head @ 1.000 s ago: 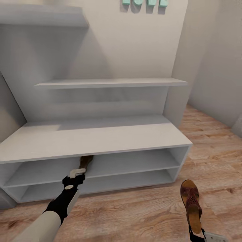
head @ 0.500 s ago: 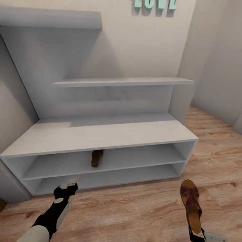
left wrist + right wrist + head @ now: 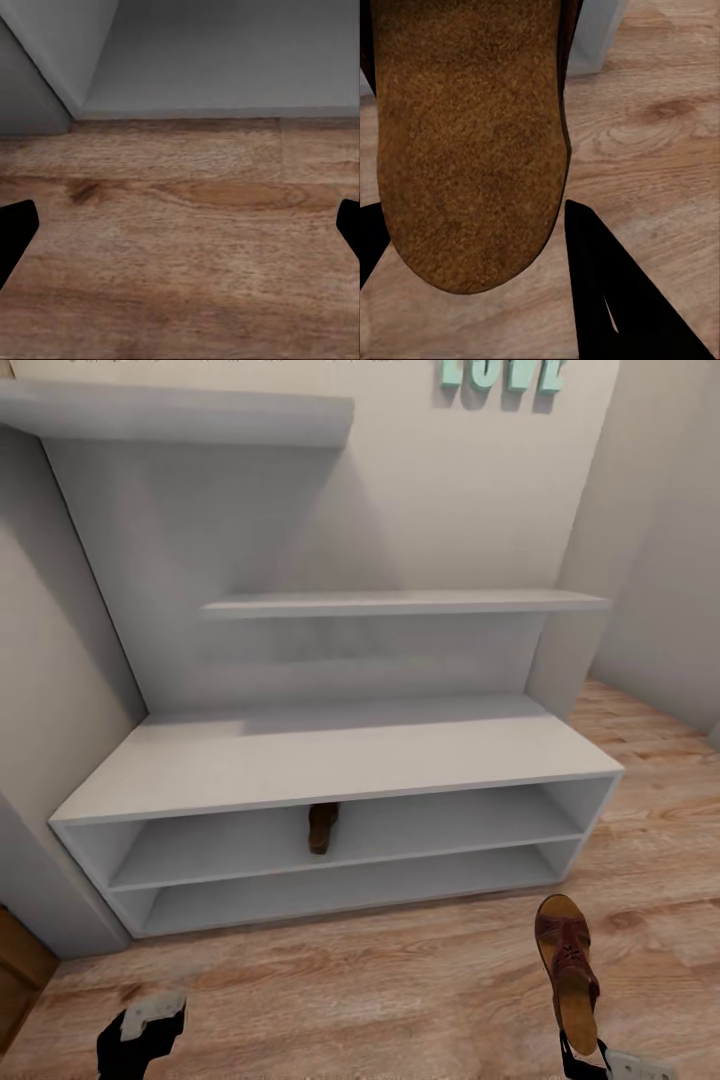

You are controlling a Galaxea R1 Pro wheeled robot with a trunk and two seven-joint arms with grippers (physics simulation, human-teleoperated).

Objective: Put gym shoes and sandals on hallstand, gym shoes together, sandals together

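Mint-green block letters (image 3: 498, 372) hang on the plain cream wall (image 3: 440, 480), cropped by the head view's upper edge so that just their lower halves can be read. To the right, a second pale wall (image 3: 665, 540) runs along the side of the corridor. At the lower left corner a strip of darker brown wooden surface (image 3: 18, 970) sits beside a grey panel (image 3: 45, 890).
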